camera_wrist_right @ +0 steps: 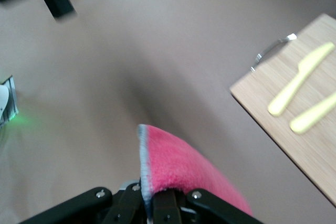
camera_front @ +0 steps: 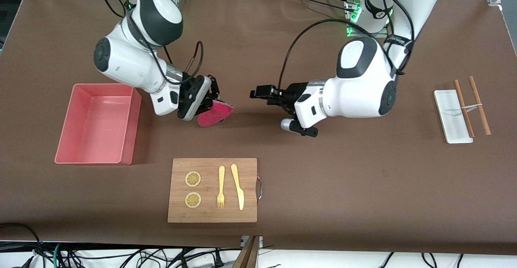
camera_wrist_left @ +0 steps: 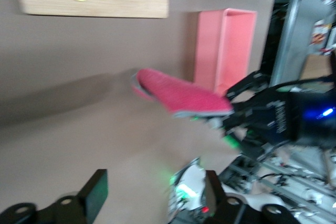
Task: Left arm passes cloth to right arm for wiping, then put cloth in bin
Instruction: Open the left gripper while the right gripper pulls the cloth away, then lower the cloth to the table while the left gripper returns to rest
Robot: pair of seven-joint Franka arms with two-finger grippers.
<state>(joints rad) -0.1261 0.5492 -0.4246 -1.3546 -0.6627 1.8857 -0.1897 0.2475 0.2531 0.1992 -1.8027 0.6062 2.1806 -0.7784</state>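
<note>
The cloth (camera_front: 215, 113) is pinched in the right gripper (camera_front: 211, 103), fingers clamped tight on one end, and it's held up in the air left of centre in the front view, over bare table next to the bin (camera_front: 97, 124). The left gripper (camera_front: 258, 94) is on the move just across a gap from it, near the middle of the frame, jaws spread wide with nothing in them.

Only in the left wrist view can the cloth (camera_wrist_left: 181, 95) be seen side-on, sticking out flat from the right gripper (camera_wrist_left: 231, 116), with the 2 dark fingertips (camera_wrist_left: 94, 192) of the left gripper set well apart along the bottom edge. The grey edging on the cloth (camera_wrist_right: 181, 166) is picked up in both wrist views.

The table (camera_front: 343, 179) is covered in plain brown. A wooden board (camera_front: 213, 190) sits lower centre with 2 lemon slices (camera_front: 193, 179), a yellow fork (camera_front: 221, 187) and a yellow knife (camera_front: 238, 187). At the right edge a small white tray (camera_front: 450, 118) is crossed by 2 brown sticks (camera_front: 478, 104). Cables are bunched along the bottom of the frame.
</note>
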